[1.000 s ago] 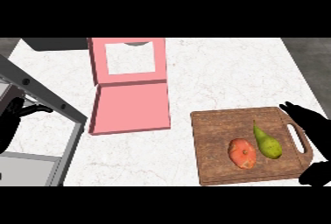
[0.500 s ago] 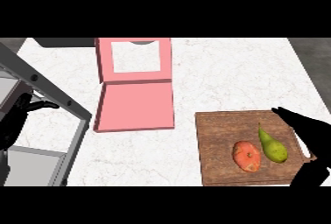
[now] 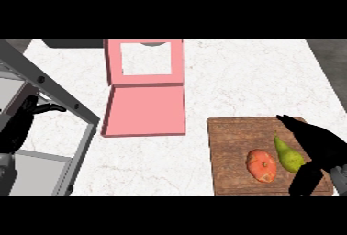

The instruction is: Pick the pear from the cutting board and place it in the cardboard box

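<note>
Right hand (image 3: 318,149) fingers spread wide just beside the pear (image 3: 288,156) on the cutting board (image 3: 230,142), holding nothing

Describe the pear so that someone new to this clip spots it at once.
Find the brown wooden cutting board at the counter's lower right. Two fruits lie on it; the pear is the right-hand one, beside the right hand. It is green and tapers to a narrow top, whereas its neighbour is round and orange-red.

Black right hand (image 3: 318,147), left hand (image 3: 20,126).
</note>
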### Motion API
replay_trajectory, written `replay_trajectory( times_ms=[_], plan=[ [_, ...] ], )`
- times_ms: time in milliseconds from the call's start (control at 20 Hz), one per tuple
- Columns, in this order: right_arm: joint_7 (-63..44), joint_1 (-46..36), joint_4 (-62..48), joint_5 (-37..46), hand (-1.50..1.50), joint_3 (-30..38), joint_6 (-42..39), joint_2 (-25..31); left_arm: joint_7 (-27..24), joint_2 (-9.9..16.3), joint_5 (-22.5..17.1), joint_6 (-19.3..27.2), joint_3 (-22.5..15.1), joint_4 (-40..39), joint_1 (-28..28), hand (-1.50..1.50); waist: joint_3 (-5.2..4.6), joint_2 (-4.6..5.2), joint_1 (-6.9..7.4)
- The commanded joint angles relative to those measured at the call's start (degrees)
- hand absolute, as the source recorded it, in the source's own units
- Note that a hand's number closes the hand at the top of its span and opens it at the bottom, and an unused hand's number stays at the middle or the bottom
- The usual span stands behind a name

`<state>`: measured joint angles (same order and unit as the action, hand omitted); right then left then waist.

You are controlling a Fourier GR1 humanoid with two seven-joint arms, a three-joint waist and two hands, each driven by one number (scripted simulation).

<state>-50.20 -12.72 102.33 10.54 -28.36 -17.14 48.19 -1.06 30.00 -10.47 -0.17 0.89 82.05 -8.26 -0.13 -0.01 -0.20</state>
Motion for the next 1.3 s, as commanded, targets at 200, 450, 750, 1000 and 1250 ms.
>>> replay_trajectory(
  times_ms=[200,450,750,1000,1250],
  plan=[
    [0.79,0.72,-5.46,3.2,-1.5,-2.17,0.74,-2.89,1.46,-8.21,2.13,-3.07,-11.28,4.81,-3.85,0.0,0.28,0.33,-1.44],
    [2.46,-0.59,-5.36,5.16,-1.5,-2.05,1.32,-3.49,0.11,-8.97,2.27,-3.6,-10.24,3.11,-3.08,0.0,0.19,0.19,-1.62],
    [2.38,-0.5,-6.86,5.79,-1.5,-2.66,0.97,-4.84,0.58,-10.26,3.84,-3.11,-10.98,4.0,-2.62,0.0,0.19,0.14,-1.79],
    [4.03,-1.02,-11.24,6.08,-1.5,-3.38,-0.18,-6.41,0.5,-9.58,3.43,-4.46,-9.23,2.56,-3.62,0.0,0.2,0.39,-1.24],
    [4.25,0.08,-13.52,7.87,-1.5,-5.16,0.35,-8.14,0.23,-10.33,4.48,-4.4,-9.66,3.19,-3.21,0.0,0.23,0.37,-1.42]
  ],
)
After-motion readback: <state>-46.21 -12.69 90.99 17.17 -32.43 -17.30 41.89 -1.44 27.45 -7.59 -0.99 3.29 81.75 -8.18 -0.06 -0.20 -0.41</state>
